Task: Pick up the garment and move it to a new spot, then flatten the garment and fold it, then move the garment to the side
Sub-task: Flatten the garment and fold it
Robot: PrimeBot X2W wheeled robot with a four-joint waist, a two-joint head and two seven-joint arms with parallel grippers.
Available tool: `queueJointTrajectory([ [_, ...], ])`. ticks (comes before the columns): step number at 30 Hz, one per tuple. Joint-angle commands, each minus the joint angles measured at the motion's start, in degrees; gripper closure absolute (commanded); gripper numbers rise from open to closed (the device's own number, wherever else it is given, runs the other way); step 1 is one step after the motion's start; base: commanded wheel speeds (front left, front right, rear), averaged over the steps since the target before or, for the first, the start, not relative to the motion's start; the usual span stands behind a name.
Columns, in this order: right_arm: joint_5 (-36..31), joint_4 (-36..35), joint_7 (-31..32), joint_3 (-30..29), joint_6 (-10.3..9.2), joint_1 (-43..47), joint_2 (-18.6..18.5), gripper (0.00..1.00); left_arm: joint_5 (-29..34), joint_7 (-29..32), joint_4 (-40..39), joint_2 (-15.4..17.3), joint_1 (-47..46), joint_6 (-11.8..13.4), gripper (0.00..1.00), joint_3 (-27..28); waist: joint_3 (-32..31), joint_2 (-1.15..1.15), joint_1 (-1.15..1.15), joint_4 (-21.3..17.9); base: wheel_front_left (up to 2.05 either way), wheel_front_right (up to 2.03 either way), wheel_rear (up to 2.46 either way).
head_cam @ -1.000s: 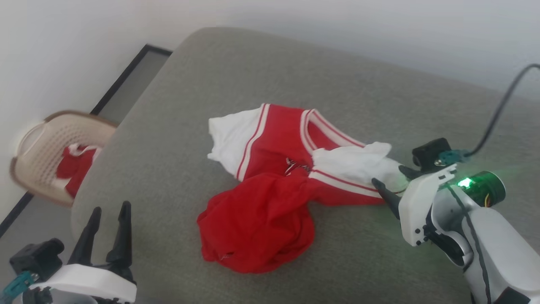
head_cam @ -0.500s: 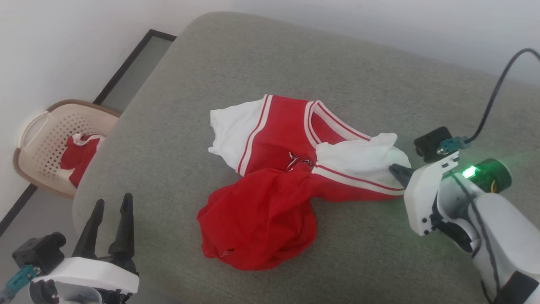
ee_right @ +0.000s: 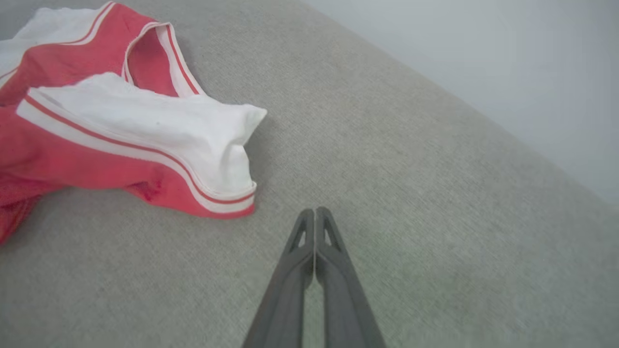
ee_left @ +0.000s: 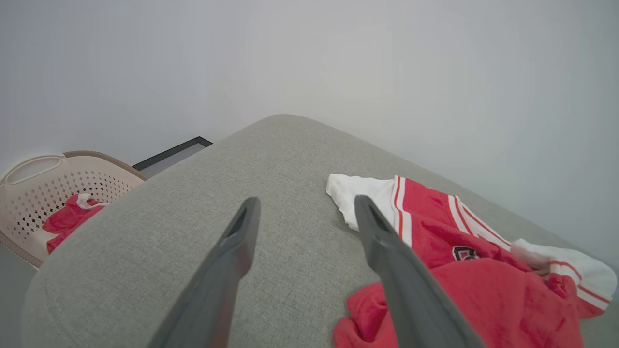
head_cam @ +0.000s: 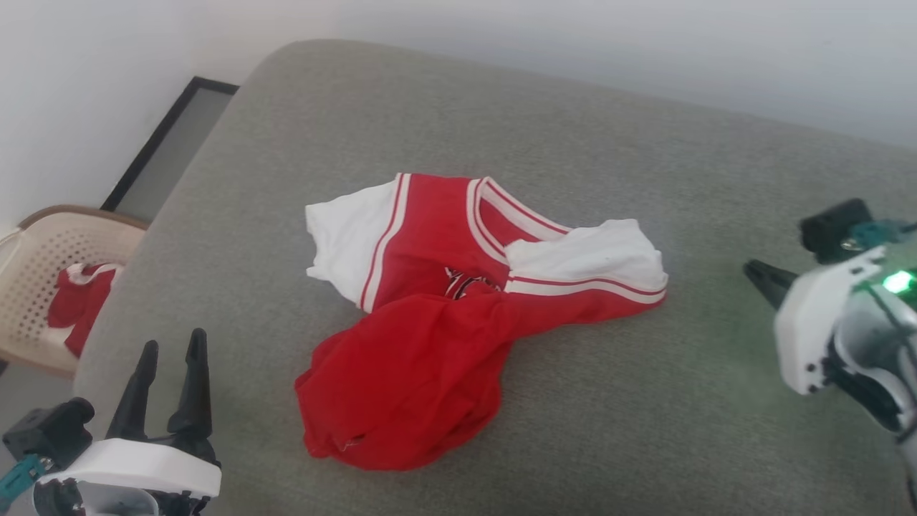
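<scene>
Red jersey T-shirt (head_cam: 458, 315) lies crumpled mid grey fabric cushion (head_cam: 573, 143). My right jaws are pinched together on nothing, near its white sleeve (ee_right: 169, 130) (left jaws spread wide, well apart).

There is one broad grey fabric-covered cushion (head_cam: 573, 129). On it, near its middle, lies one garment (head_cam: 430, 337), a crumpled red jersey-style T-shirt with two white short sleeves. Off the cushion's left edge stands one beige perforated plastic basket (head_cam: 29, 251), and in it lies one red-and-white cloth (head_cam: 79, 308). There are two grippers: one left gripper (head_cam: 172, 340) at the cushion's near left corner and one right gripper (ee_right: 314, 212) over its right side. Each has two long dark fingers (ee_left: 242, 232), four in all. One green light (head_cam: 897, 282) glows at the cushion's right.
</scene>
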Motion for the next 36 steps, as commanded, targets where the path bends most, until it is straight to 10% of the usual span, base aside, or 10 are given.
queueJointTrajectory([
  [1, 0.50, -0.72, 0.50, -1.27, 0.00, 1.60, -0.49, 1.00, 0.24, -0.26, 0.00, -0.19, -0.08, -0.52, 0.00, 0.35, -0.31, 0.00, 0.00, -0.95, 0.00, 0.00, 0.00],
  [13, 0.08, -4.58, 0.55, -7.88, 0.00, 8.37, 1.06, 1.00, 1.44, -0.26, 0.82, -0.06, -1.41, -1.44, 0.00, 0.63, -0.40, 0.00, 0.00, -2.14, 0.00, 0.00, 0.00],
  [16, -0.10, -5.58, 0.13, -7.70, 0.00, 8.93, 2.21, 0.04, 1.54, -0.26, 0.97, -0.16, -1.42, -1.57, 0.00, 0.78, -0.51, 0.00, 0.00, -1.92, 0.00, 0.00, 0.00],
  [17, -0.05, -5.75, 0.18, -7.55, 0.00, 9.04, 2.54, 0.00, 1.58, -0.26, 1.02, -0.22, -1.47, -1.66, 0.00, 0.74, -0.52, 0.00, 0.00, -1.75, 0.00, 0.00, 0.00],
  [36, -0.41, -2.16, 4.12, 1.81, 0.00, 0.73, 3.48, 0.00, 1.61, -0.26, 2.51, -2.25, -4.26, -2.35, 0.00, -2.33, 2.31, 0.00, 0.00, 5.72, 0.00, 0.00, 0.00],
])
